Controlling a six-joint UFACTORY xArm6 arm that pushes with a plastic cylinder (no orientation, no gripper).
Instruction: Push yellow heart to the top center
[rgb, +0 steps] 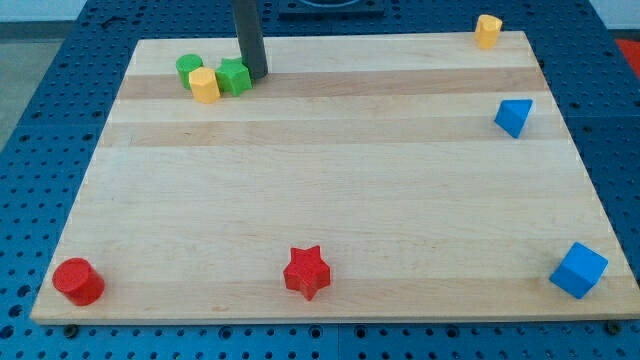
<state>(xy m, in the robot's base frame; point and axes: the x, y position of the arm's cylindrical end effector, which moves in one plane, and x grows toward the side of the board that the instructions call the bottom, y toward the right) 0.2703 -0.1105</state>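
red cylinder (78, 281), red star (306, 272), blue cube (578, 269) nearest | my tip (254, 74) touches green block (234, 77), no jaws | yellow heart (487, 30) top right corner | risk: overshooting, sliding it off edge

My tip (256, 76) stands near the view's top left, hemmed on its left by a tight cluster: a green block (234, 77) touching it, a yellow block (204, 85) and a green cylinder (188, 68) beyond. To its right the top strip of the wooden board (330, 190) runs clear until a yellow block (488, 30) at the top right corner. The whole middle is open. A blue triangular block (514, 116) and blue cube (578, 270) guard the right edge; a red star (306, 272) and red cylinder (78, 281) line the bottom.
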